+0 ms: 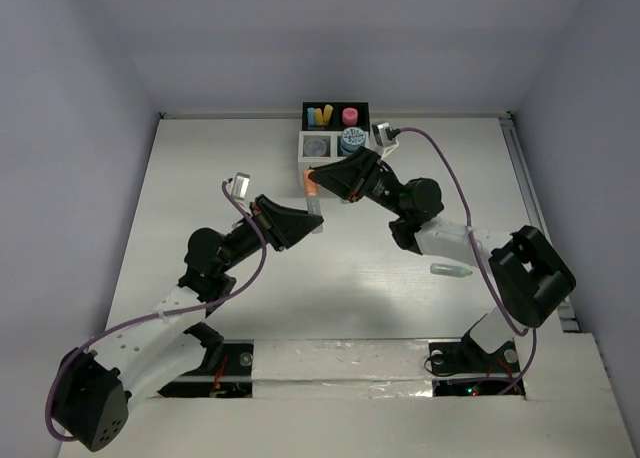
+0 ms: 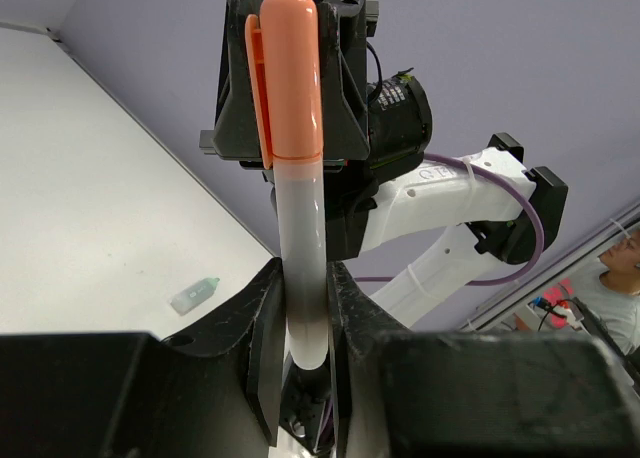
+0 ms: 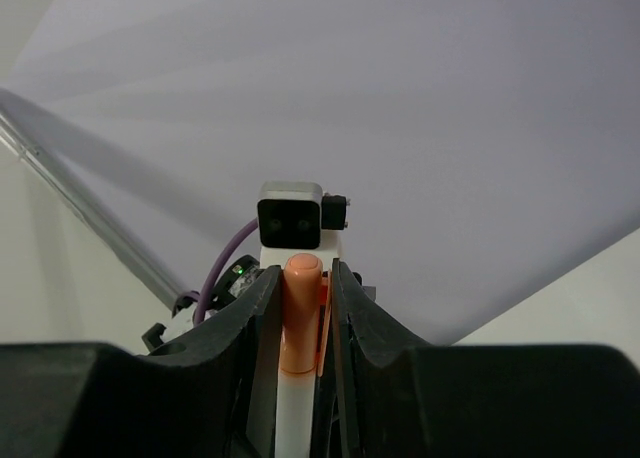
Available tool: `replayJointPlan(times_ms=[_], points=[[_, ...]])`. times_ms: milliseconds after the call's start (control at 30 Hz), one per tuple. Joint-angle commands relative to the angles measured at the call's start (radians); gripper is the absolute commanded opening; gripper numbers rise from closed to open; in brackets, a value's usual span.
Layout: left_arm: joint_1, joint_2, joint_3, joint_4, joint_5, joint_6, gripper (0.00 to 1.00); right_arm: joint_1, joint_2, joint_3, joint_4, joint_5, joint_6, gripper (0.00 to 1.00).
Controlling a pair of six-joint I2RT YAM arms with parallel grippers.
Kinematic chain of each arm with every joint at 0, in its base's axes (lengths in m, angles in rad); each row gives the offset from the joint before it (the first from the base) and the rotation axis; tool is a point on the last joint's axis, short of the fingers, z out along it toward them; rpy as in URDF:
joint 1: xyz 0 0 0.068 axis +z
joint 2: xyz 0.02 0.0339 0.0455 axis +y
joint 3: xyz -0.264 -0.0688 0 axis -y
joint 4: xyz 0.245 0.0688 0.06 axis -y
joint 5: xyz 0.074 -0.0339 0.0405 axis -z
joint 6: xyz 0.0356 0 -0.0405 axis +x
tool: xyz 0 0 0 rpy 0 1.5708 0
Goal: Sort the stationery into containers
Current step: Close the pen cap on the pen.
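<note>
The left gripper's (image 2: 305, 290) fingers (image 2: 262, 323) pinched the clear barrel of an orange-capped pen (image 2: 303, 228), which stood upright. The right gripper (image 2: 290, 143) clasped its cap (image 2: 292, 73) from behind. A small green-tipped tube (image 2: 194, 295) lay on the table (image 2: 90, 208).

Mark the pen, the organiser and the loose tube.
pen (image 2: 290, 78), left wrist view, orange cap.
organiser (image 1: 310, 158), top external view, white front wall.
loose tube (image 1: 450, 270), top external view, its middle.
</note>
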Motion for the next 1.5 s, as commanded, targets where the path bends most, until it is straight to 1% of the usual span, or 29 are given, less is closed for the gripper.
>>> replayJointPlan(times_ms=[0,67,200,267,333,367,400,433,467,500,567,767,900,1000,1100,1200,1233,1300,1367,1433,1467], points=[[0.014,-0.037,0.107,0.118,-0.016,0.033,0.00,0.026,-0.030,-0.039,0.140,-0.080,-0.017,0.00],[0.023,-0.044,0.142,0.123,0.000,0.015,0.00,0.026,-0.042,-0.075,0.137,-0.101,-0.029,0.00],[0.023,-0.049,0.172,0.118,0.013,0.003,0.00,0.026,-0.042,-0.095,0.130,-0.123,-0.032,0.00],[0.023,-0.051,0.199,0.100,0.022,-0.002,0.00,0.026,-0.047,-0.096,0.095,-0.155,-0.053,0.00],[0.023,-0.060,0.219,0.062,0.025,0.004,0.00,0.026,-0.057,-0.099,0.038,-0.193,-0.093,0.00],[0.023,-0.064,0.232,0.046,0.022,0.013,0.00,0.026,-0.065,-0.102,-0.037,-0.204,-0.115,0.00],[0.023,-0.069,0.236,0.023,0.019,0.019,0.00,0.037,-0.083,-0.108,-0.074,-0.212,-0.138,0.00],[0.023,-0.081,0.241,0.014,0.017,0.023,0.00,0.046,-0.094,-0.118,-0.120,-0.224,-0.194,0.00],[0.023,-0.084,0.250,0.009,0.019,0.027,0.00,0.046,-0.105,-0.122,-0.216,-0.227,-0.226,0.00],[0.032,-0.089,0.255,-0.001,0.017,0.026,0.00,0.055,-0.131,-0.128,-0.260,-0.221,-0.286,0.00],[0.032,-0.087,0.270,-0.008,0.022,0.024,0.00,0.067,-0.151,-0.151,-0.364,-0.221,-0.332,0.00],[0.067,-0.074,0.331,-0.029,0.044,0.019,0.00,0.132,-0.185,-0.242,-0.507,-0.197,-0.443,0.00],[0.067,-0.049,0.364,-0.037,0.063,0.023,0.00,0.185,-0.179,-0.290,-0.541,-0.174,-0.472,0.00],[0.089,-0.043,0.388,-0.063,0.065,0.041,0.00,0.196,-0.189,-0.319,-0.545,-0.163,-0.478,0.00],[0.089,-0.044,0.402,-0.083,0.071,0.050,0.00,0.196,-0.214,-0.340,-0.538,-0.134,-0.469,0.00],[0.089,-0.060,0.374,-0.124,0.067,0.073,0.00,0.196,-0.246,-0.311,-0.579,-0.033,-0.477,0.00],[0.089,-0.064,0.367,-0.145,0.071,0.085,0.00,0.196,-0.266,-0.297,-0.590,0.033,-0.480,0.00],[0.089,-0.074,0.324,-0.199,0.085,0.101,0.00,0.187,-0.278,-0.248,-0.616,0.093,-0.478,0.00],[0.089,-0.097,0.266,-0.233,0.105,0.111,0.00,0.152,-0.278,-0.213,-0.636,0.171,-0.471,0.00],[0.089,-0.121,0.232,-0.283,0.125,0.122,0.00,0.129,-0.261,-0.162,-0.628,0.216,-0.446,0.00],[0.089,-0.129,0.204,-0.308,0.134,0.131,0.02,0.120,-0.251,-0.147,-0.607,0.228,-0.438,0.00]])
